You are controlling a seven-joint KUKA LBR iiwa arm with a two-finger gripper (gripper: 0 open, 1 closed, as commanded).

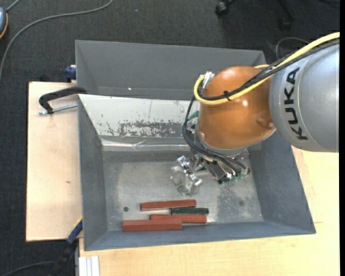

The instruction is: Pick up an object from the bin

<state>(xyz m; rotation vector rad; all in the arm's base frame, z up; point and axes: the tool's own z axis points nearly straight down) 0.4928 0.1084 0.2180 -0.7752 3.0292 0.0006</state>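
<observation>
Camera view: claw (186,177), open or clenched unclear, near 3 flat red-brown bars (168,205).

The place looks like a robotics lab. A large arm (312,97) marked KUKA, hung with cables, reaches over a grey metal bin (90,178). Dark carpet (161,21) and office-chair casters (221,7) lie around it.

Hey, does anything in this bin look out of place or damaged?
Nothing much. The reddish-brown bars lie flat and overlapping along the bin's front wall, a dark bar among them. The gripper is above bare floor behind them. The back wall looks scuffed.
</observation>
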